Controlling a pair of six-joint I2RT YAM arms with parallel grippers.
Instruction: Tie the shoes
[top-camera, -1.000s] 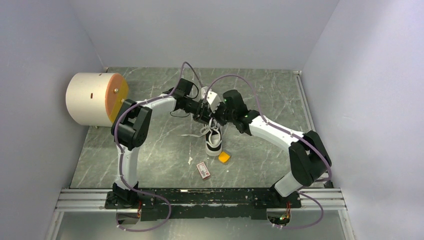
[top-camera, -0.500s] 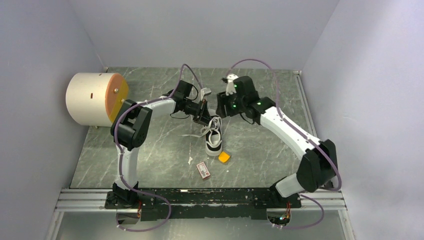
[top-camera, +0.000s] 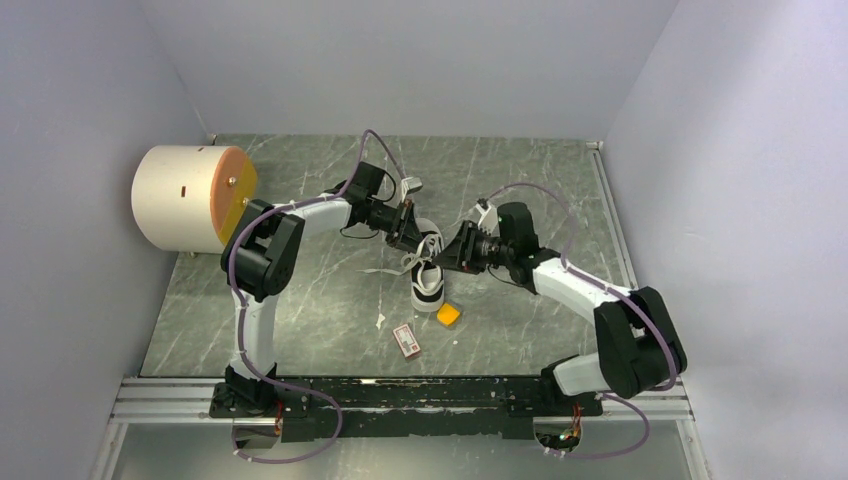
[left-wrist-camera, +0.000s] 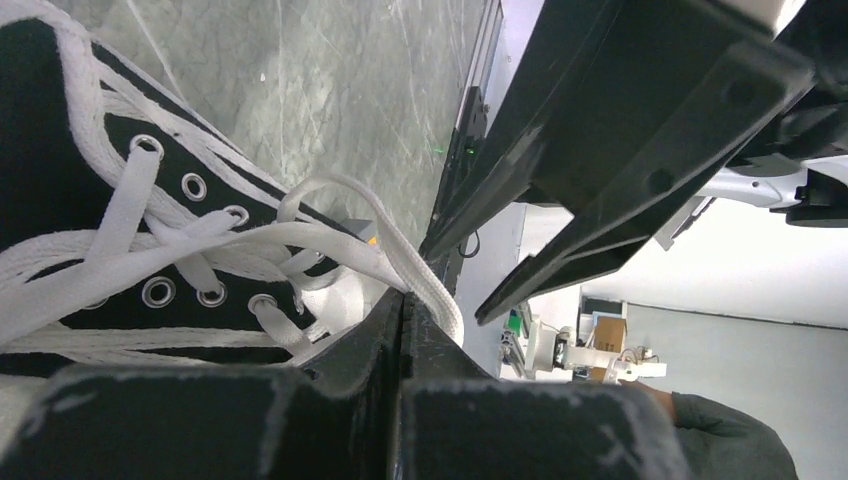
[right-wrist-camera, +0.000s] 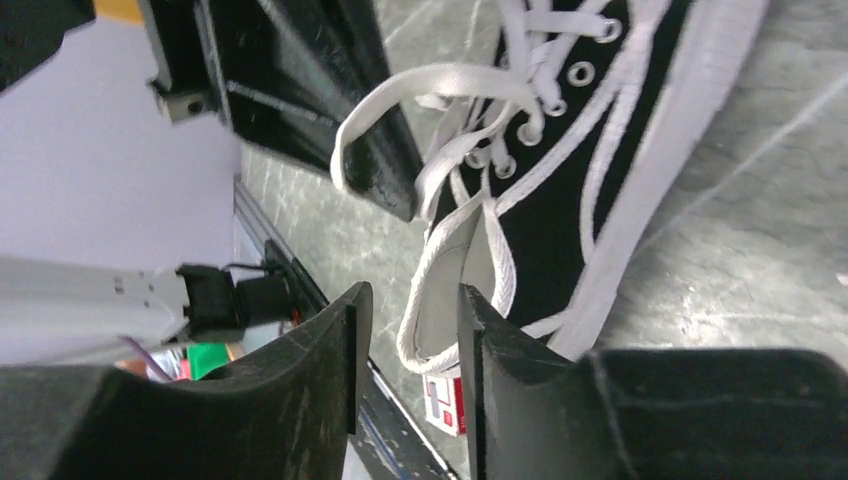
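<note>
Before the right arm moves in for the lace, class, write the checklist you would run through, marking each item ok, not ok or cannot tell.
1. Left fingers shut on the lace loop: ok, the lace is pinched between them.
2. Right fingers open: ok, there is a gap with nothing in it.
3. Right fingers lined up with the loop: cannot tell, depth is unclear.
4. Sneaker on its sole on the table: ok.
5. Orange block and card off the laces: ok.
</note>
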